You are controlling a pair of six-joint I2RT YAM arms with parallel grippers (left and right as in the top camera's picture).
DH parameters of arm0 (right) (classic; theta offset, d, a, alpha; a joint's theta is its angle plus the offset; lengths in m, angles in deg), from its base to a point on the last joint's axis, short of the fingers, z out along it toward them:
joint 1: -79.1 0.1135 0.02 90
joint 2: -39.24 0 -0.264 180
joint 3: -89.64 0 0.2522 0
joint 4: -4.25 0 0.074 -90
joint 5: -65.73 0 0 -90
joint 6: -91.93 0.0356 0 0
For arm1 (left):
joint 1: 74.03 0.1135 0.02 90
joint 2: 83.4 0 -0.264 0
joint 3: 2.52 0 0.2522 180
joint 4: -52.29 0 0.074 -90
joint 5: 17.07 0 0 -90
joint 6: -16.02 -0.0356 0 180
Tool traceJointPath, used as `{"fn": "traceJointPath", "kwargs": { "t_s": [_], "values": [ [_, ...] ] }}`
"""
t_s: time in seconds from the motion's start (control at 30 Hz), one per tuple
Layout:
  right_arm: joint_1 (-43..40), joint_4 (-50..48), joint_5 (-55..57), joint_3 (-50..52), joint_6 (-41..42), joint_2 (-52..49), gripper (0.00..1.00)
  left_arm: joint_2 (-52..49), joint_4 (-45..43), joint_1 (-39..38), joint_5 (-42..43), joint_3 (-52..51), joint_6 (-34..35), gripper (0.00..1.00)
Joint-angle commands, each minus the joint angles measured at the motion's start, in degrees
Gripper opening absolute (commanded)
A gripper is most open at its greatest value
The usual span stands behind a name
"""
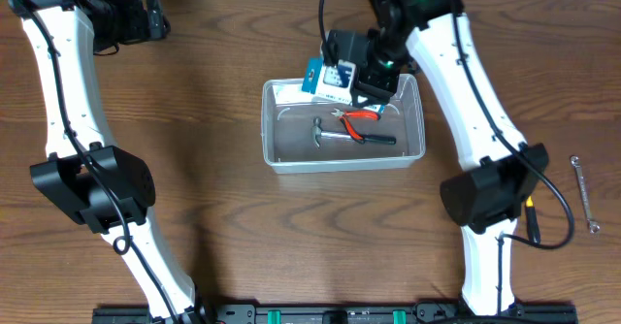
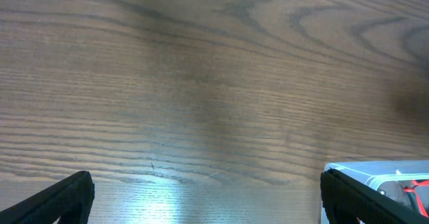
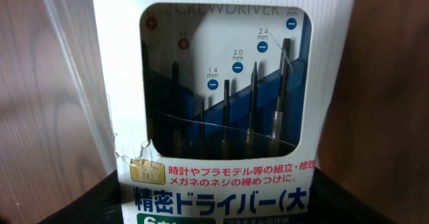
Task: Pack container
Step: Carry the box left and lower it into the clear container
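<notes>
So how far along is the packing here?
Done: hammer and red-handled pliers lie in the container. In hand: the right tool holds the precision screwdriver set over its far rim. Remaining: a wrench and a yellow-and-black tool on the table.

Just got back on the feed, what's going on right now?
The right claw holds the blue-and-white screwdriver set box over the far rim of the clear container, which has a hammer and red-handled pliers inside. The left claw hangs open over the table. A wrench and a yellow-and-black tool lie outside, unpacked.
</notes>
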Motion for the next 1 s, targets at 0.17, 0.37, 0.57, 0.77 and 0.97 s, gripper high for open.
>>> {"fn": "traceJointPath", "kwargs": {
  "t_s": [0.17, 0.37, 0.57, 0.77, 0.97],
  "values": [
    [0.37, -2.34, -0.7, 5.27, -3.19, -0.83, 0.54, 0.26, 0.17, 0.24, 0.52, 0.98, 0.07, 0.98],
    [0.39, -4.07, -0.7, 11.41, -4.26, -0.83, 0.51, 0.24, 0.17, 0.24, 0.52, 0.98, 0.07, 0.98],
    [0.74, -6.25, -0.68, 16.74, -4.26, -0.83, 0.51, 0.24, 0.17, 0.24, 0.52, 0.98, 0.07, 0.98],
    [0.74, -9.55, -0.72, 20.06, -4.22, -0.85, 0.54, 0.24, 0.17, 0.24, 0.52, 0.98, 0.07, 0.98],
    [0.68, -12.46, -0.7, 23.47, -4.0, -0.87, 0.57, 0.24, 0.17, 0.24, 0.52, 0.98, 0.07, 0.98]
  ]
}}
